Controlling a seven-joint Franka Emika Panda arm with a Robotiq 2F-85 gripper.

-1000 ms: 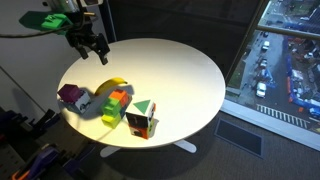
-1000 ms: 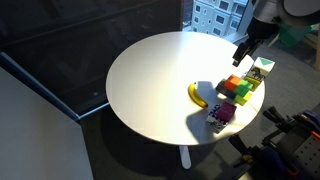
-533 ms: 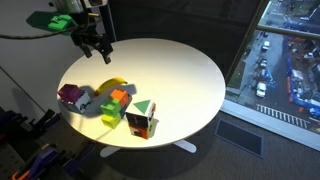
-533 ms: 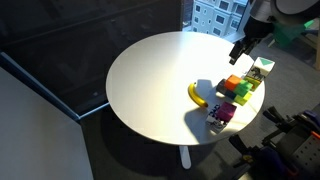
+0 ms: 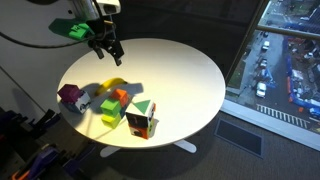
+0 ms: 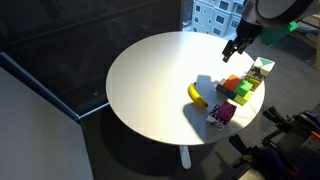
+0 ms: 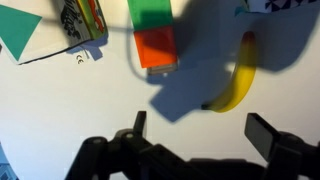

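My gripper (image 5: 108,46) (image 6: 232,50) hangs open above the round white table (image 5: 180,70) (image 6: 150,70), over its edge side near the toys, holding nothing. In the wrist view its fingertips (image 7: 138,122) stand wide apart over bare tabletop, the gripper (image 7: 200,130) just short of a yellow banana (image 7: 238,85) (image 5: 115,83) (image 6: 197,95). Beside the banana lie an orange block (image 7: 155,48) (image 5: 119,97) (image 6: 232,83) and a green block (image 7: 152,10) (image 6: 243,91). A purple toy (image 5: 70,95) (image 6: 225,113) and a printed box with a green triangle (image 5: 142,118) (image 7: 30,35) lie close by.
A large window onto a city street (image 5: 285,60) runs along one side of the table. Dark floor surrounds the table's pedestal base (image 6: 183,158). Cables and gear (image 5: 35,160) sit below the table edge nearest the toys.
The arm has carried the open gripper sideways over the tabletop to a spot near the banana. The toys have not moved.
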